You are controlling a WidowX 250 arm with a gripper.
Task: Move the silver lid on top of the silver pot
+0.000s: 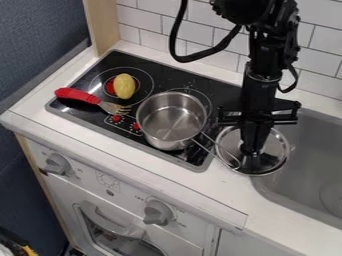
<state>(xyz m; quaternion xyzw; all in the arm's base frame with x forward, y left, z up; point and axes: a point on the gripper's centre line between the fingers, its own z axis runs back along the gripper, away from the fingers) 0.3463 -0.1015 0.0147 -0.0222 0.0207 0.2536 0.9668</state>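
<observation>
Just over the middle of the silver lid [271, 159] hangs the black gripper [251, 151], pointing straight down, its lower end at the lid's knob area. Whether it holds the knob cannot be made out. The lid lies to the right of the stove, on the counter and against the sink's edge. The uncovered silver pot [172, 122] stands on the front right part of the black stove top, its wire handle reaching toward the lid's left side.
On the stove [87, 116] lie a yellow potato-like toy [124, 86] and a fork with a red handle [78, 95], both left of the pot. The grey sink [310, 165] is at the right, a tiled wall behind.
</observation>
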